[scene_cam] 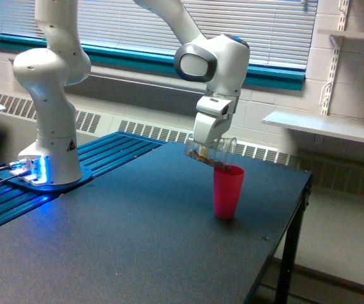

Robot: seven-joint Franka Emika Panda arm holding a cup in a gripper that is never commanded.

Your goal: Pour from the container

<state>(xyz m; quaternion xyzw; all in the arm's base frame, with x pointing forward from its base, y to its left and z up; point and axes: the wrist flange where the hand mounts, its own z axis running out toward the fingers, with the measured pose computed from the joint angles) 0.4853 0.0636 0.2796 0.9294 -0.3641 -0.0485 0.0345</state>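
The container point(215, 151) is a small clear plastic cup with brown bits inside. It lies tilted almost on its side, its mouth toward the exterior view's right, just above the rim of an opaque red cup point(227, 191). My gripper point(205, 149) is shut on the container from above. The red cup stands upright on the dark table point(137, 234), near its right edge. Some brown material shows at the red cup's rim.
The arm's white base point(49, 158) stands on a blue-lit ribbed platform at the exterior view's left. The table's right edge point(290, 215) drops off close to the red cup. A white shelf point(328, 126) and wall radiators sit behind.
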